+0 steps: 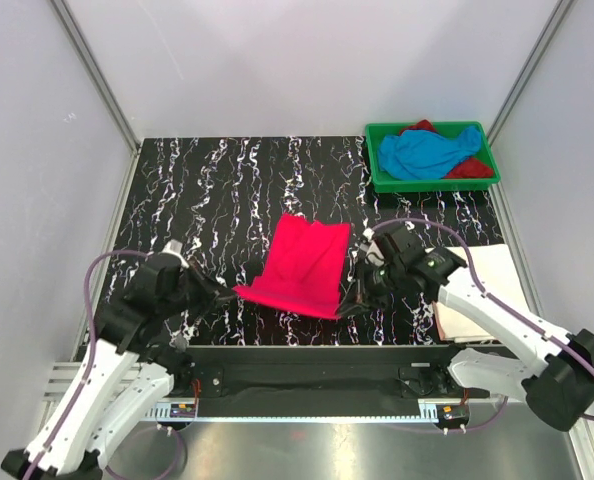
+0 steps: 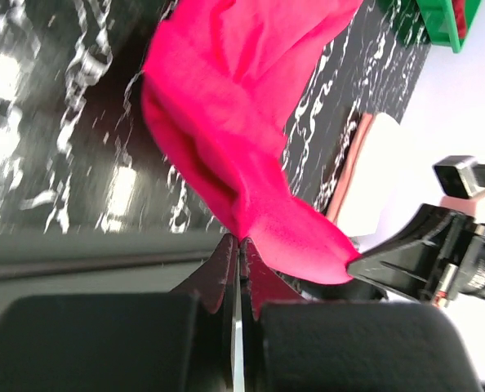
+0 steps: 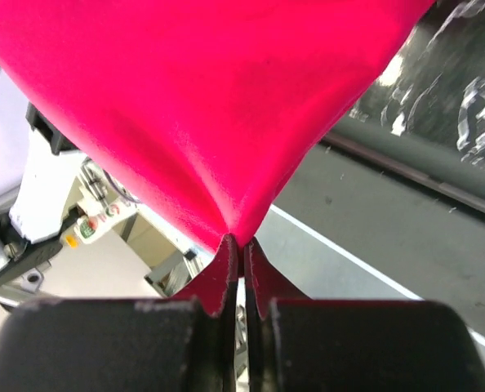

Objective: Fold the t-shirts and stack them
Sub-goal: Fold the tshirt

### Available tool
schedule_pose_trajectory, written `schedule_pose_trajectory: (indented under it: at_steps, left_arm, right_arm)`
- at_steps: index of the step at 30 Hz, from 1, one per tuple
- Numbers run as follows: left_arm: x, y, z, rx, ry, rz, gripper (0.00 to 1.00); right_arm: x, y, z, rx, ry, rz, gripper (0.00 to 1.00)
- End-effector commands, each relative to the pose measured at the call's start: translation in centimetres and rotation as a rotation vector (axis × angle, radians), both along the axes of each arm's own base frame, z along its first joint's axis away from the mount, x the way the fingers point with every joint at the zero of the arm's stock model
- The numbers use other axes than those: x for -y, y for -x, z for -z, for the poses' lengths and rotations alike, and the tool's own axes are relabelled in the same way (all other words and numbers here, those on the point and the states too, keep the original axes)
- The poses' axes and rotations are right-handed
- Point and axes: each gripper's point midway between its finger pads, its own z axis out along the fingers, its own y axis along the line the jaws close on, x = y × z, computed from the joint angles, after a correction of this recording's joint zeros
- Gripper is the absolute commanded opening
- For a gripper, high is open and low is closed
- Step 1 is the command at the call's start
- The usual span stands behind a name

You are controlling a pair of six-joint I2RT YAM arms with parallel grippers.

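Pink t-shirt (image 1: pixel 302 262), one; perhaps two others (image 1: pixel 427 152).

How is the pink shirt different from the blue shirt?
The pink shirt is held spread by the left gripper and right gripper; the blue shirt lies crumpled, unheld. The pink shirt is out over the table; the blue shirt sits in the green tray. Both are cloth.

Blue shirt (image 1: pixel 427 152) mostly covers dark red shirt (image 1: pixel 474 168).
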Motion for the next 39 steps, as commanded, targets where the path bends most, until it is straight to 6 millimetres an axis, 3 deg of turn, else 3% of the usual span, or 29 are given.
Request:
schedule_pose_trajectory:
  at_steps: [1,6,9,12,15,19,20,23,26,30,31,32,33,35,36,37,38,39]
  left_arm:
    - [-1.8,2.3,0.6,-0.031,-0.022,-0.057,0.0]
    - [-2.9,5.1,0.3,-0.057,-0.013,-0.064,0.0]
    - [-3.2,5.9,-0.5,-0.048,-0.004,-0.068,0.0]
    - [-3.0,5.4,-1.9,-0.026,0.004,-0.068,0.0]
    - [-2.6,3.6,-3.5,0.014,-0.01,-0.066,0.0]
    - [-1.6,0.1,-4.9,0.032,-0.07,-0.04,0.0]
    - [-1.1,-1.1,-6.1,0.073,-0.055,-0.031,0.0]
    - [0.6,-3.7,-6.5,0.08,-0.055,0.012,0.0]
    - [2.3,-6.6,-6.6,0.084,-0.058,0.06,0.0]
    - [4.1,-10.6,-6.8,0.086,-0.079,0.103,0.0]
    - [4.5,-11.8,-5.7,0.059,-0.1,0.114,0.0]
    - [4.6,-13.2,-6.5,0.078,-0.093,0.102,0.0]
    - [5.1,-14.3,-5.2,0.036,-0.094,0.113,0.0]
    - [5.8,-16.8,-5.4,0.064,-0.079,0.127,0.0]
    - [5.7,-17.9,-5.0,0.054,-0.078,0.121,0.0]
    - [6.1,-19.7,-4.1,0.042,-0.095,0.141,0.0]
    - [6.0,-20.7,-3.4,0.031,-0.112,0.141,0.0]
    - [5.9,-22.2,-1.5,-0.006,-0.128,0.136,0.0]
  right_arm:
    - [0.0,2.4,0.3,-0.028,0.028,0.029,0.0]
    - [-0.7,6.1,0.0,-0.052,0.034,-0.038,0.0]
    - [-1.1,7.2,-0.7,-0.057,0.018,-0.061,0.0]
    - [-1.3,7.4,-1.7,-0.045,-0.004,-0.083,0.0]
    - [-1.7,6.9,-2.8,-0.008,0.0,-0.105,0.0]
    - [-1.8,4.8,-4.6,0.039,0.002,-0.106,0.0]
    - [-1.6,3.8,-5.1,0.023,-0.023,-0.085,0.0]
    - [-0.6,1.0,-5.1,0.01,-0.047,-0.022,0.0]
    - [-0.4,-0.4,-5.1,-0.029,-0.088,-0.04,0.0]
    - [0.5,-4.5,-5.0,-0.032,-0.123,0.013,0.0]
    - [0.6,-5.5,-4.3,-0.052,-0.117,0.021,0.0]
    - [0.7,-6.2,-4.2,-0.047,-0.131,0.013,0.0]
    - [1.4,-7.9,-4.2,-0.044,-0.138,0.051,0.0]
    - [2.0,-10.1,-2.8,-0.079,-0.126,0.072,0.0]
    - [2.1,-11.2,-3.1,-0.055,-0.141,0.064,0.0]
    - [2.6,-12.8,-1.9,-0.088,-0.135,0.086,0.0]
    - [2.7,-13.9,-1.6,-0.078,-0.135,0.09,0.0]
    - [2.7,-15.4,-1.8,-0.044,-0.136,0.083,0.0]
